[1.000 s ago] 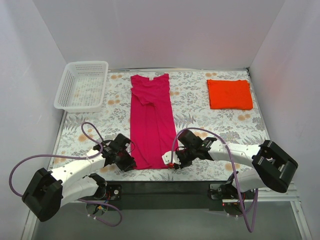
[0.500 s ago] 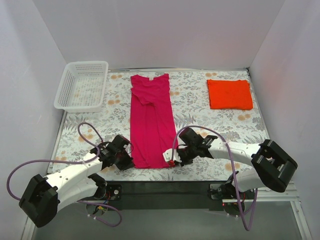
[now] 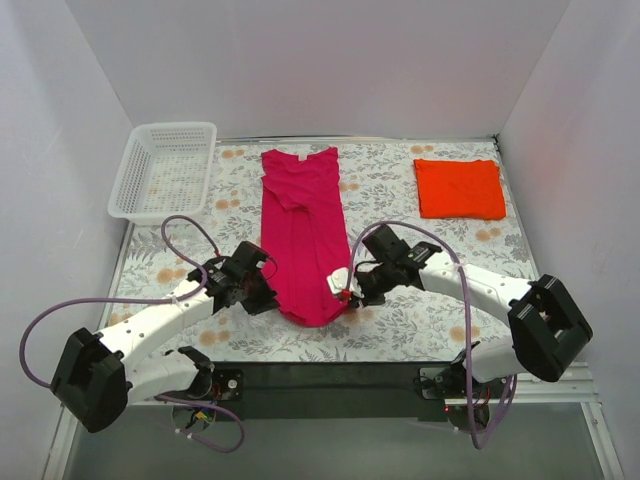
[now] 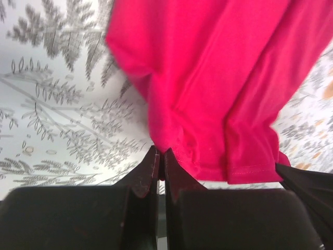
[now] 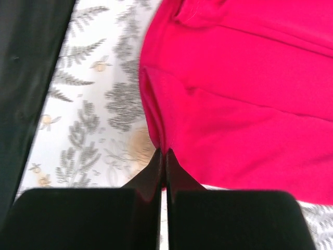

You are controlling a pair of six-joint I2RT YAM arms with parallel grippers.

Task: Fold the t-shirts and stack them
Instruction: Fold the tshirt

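At table point(image 3: 420, 325) centre: magenta-pink t-shirt point(image 3: 300, 225), laid lengthwise, near hem bunched, its corners pinched in closed left hand point(image 3: 270, 300) and closed right hand point(image 3: 345, 290). Far right: orange-red t-shirt point(image 3: 459, 188), folded flat.

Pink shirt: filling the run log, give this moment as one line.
left gripper: shut on pink shirt near hem | right gripper: shut on pink shirt near hem | orange shirt: folded, far right
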